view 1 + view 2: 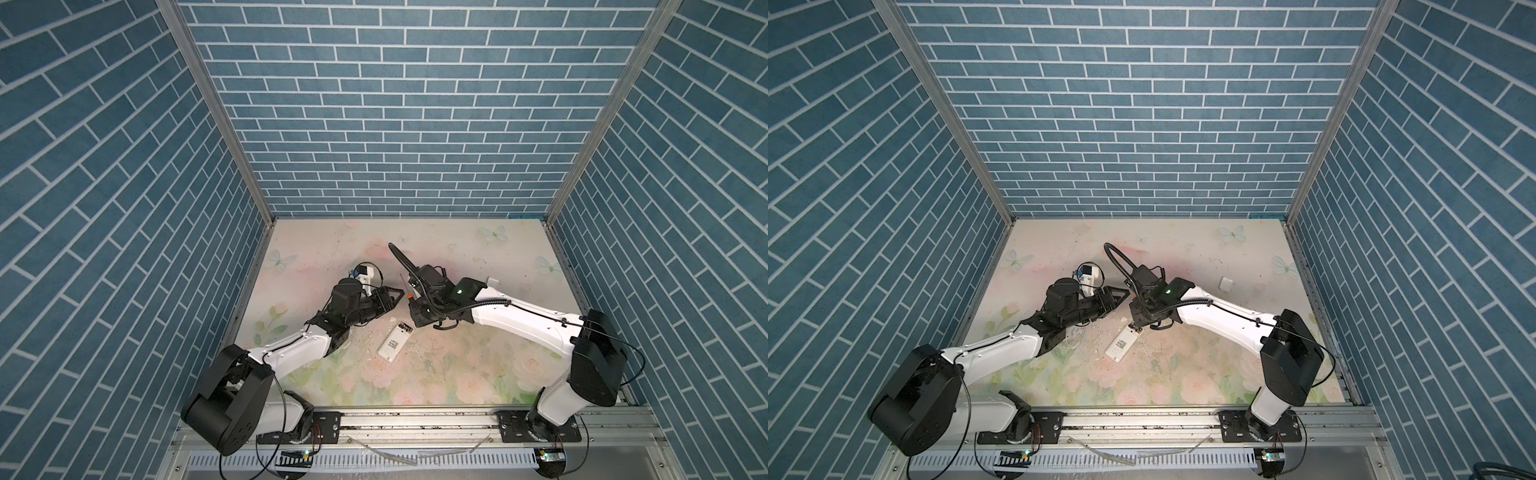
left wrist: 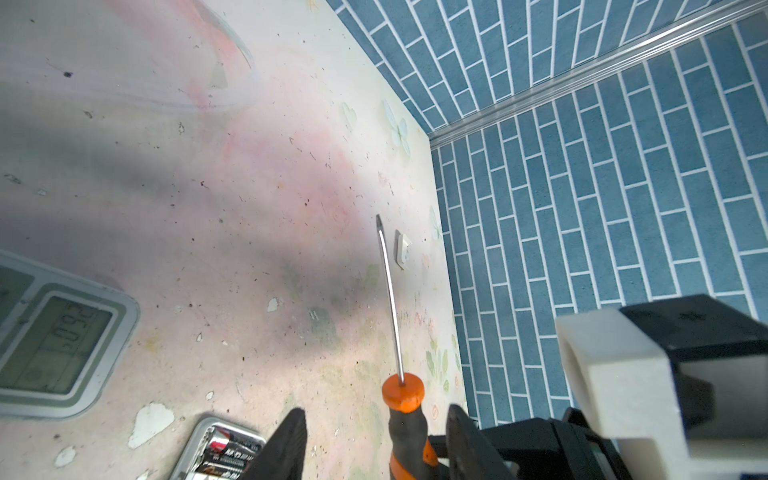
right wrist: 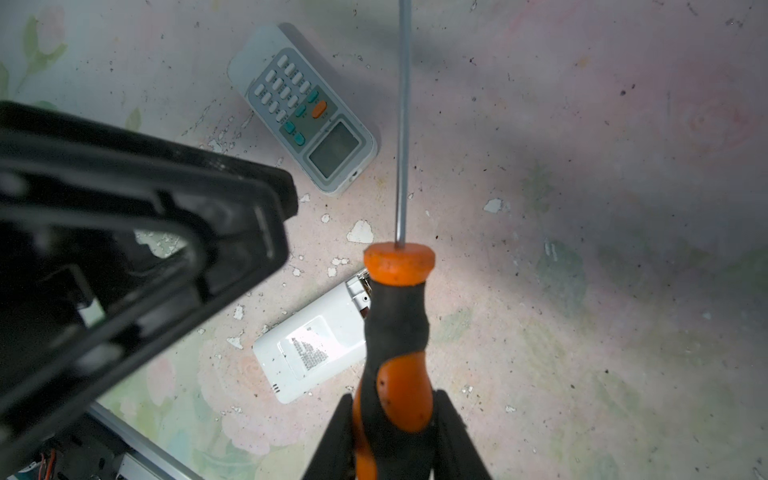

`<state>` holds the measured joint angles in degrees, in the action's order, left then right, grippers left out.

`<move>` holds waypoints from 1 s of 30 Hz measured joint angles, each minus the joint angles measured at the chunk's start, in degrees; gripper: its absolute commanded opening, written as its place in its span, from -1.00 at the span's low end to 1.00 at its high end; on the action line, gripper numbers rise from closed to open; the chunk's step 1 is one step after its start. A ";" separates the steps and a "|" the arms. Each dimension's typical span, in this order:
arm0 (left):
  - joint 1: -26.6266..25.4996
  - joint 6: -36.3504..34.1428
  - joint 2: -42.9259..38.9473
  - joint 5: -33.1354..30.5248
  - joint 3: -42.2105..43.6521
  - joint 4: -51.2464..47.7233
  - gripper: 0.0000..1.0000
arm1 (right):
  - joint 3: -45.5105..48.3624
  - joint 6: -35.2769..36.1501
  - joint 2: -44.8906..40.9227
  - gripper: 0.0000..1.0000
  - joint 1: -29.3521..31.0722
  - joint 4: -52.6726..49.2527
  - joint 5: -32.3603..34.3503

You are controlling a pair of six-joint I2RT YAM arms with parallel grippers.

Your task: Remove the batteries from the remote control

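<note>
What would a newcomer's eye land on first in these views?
First, the orange-and-black screwdriver, clamped by its handle in the right pincer between the two arms, its bare shaft pointing out over the floral table. Next, the white remote lying face down at mid-table, its compartment open with batteries in it. A grey remote lies buttons-up nearby, apart from it.

The batteries point(image 2: 226, 451) run off the left wrist view's edge — only 2 partly show. The grey remote point(image 2: 54, 345) there is blurred and cropped. The screwdriver point(image 3: 395, 332) hides the white remote's point(image 3: 316, 345) open end in the right wrist view.
</note>
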<state>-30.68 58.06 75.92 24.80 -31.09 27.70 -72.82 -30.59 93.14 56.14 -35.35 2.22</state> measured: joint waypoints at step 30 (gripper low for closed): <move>-0.85 7.85 9.51 1.62 -0.87 13.84 -0.86 | -3.65 -0.02 2.75 -1.00 1.01 0.28 -0.48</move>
<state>-31.53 65.91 85.43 26.41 -31.97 41.54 -76.47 -30.61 95.90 57.14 -35.07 1.74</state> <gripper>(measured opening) 0.227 0.272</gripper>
